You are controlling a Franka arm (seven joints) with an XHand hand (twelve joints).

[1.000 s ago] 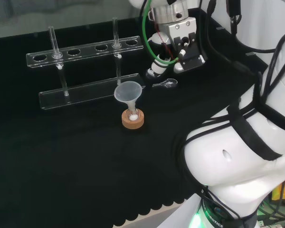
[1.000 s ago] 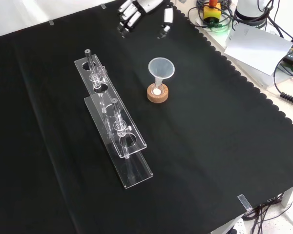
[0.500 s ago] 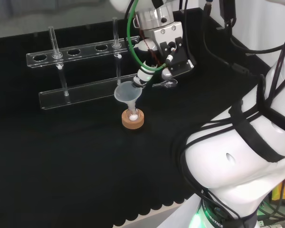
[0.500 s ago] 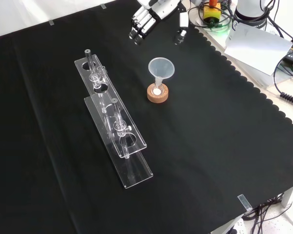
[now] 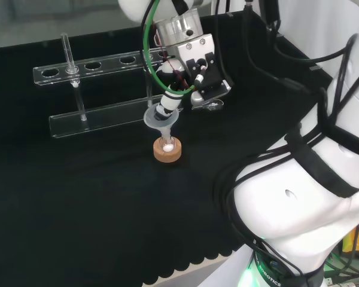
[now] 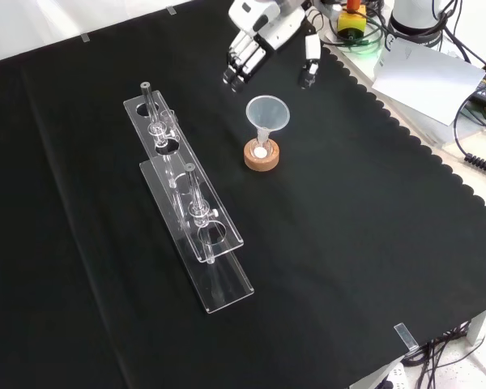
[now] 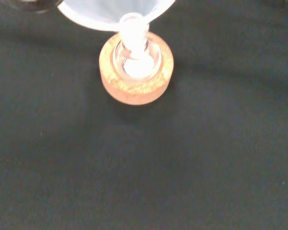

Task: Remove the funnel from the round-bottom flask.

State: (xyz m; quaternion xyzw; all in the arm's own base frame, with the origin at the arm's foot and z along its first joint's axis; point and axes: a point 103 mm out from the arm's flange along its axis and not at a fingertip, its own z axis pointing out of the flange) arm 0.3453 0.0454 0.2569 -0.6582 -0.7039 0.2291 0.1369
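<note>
A translucent white funnel (image 5: 161,116) stands with its stem in the neck of a small clear round-bottom flask (image 5: 166,143), which rests on a cork ring (image 5: 168,153). In the front view the funnel (image 6: 267,113) rises over the cork ring (image 6: 262,157). My hand (image 5: 192,62) hovers just above and behind the funnel, open, its fingers (image 5: 166,103) still short of the funnel's rim. From the front, the hand (image 6: 256,42) has fingers (image 6: 238,70) to the left and the thumb (image 6: 309,70) to the right, apart from the funnel. The wrist view looks down on funnel (image 7: 114,10), flask (image 7: 136,59) and ring (image 7: 134,91).
A clear test tube rack (image 5: 110,62) with two upright rods stands left of the flask in the head view and runs along the cloth (image 6: 188,212) in the front view. A small clear glass piece (image 5: 207,106) lies under the hand. Papers and cables (image 6: 428,74) sit past the cloth's scalloped edge.
The hand has travelled toward the funnel, leftward and lower in the head view, downward in the front view. Funnel, flask and rack have stayed put.
</note>
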